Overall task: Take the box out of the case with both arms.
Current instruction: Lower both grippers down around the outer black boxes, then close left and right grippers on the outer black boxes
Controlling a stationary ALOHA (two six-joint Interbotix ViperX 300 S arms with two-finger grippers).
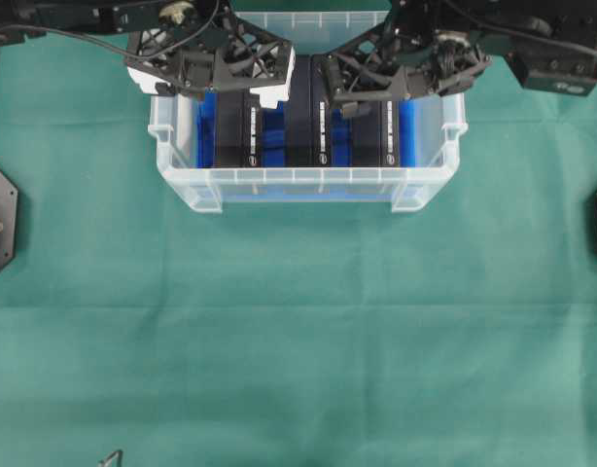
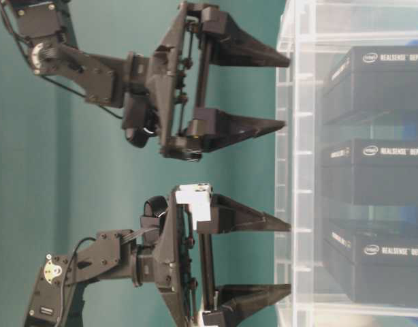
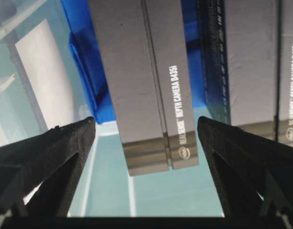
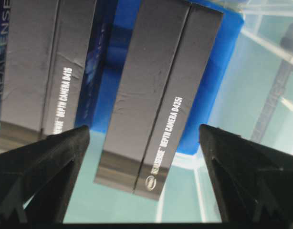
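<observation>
You're at the approach step: both pincers hover over the clear, ribbed-rim plastic case (image 1: 308,177) on the green cloth table (image 1: 298,331), nothing gripped yet. Your white-trimmed left gripper (image 3: 146,133) has its jaws wide apart astride the left matte black cardboard box (image 3: 146,86); your black lattice right gripper (image 4: 144,138) is equally spread over the right box (image 4: 156,95). Three slim boxes stand on edge on the glossy blue lining (image 1: 209,131). Next, I'd say, lower both pincers and close each on its own box.

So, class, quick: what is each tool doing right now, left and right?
Left tool: open, holding nothing, above a box.
Right tool: open, holding nothing, above another box.
</observation>
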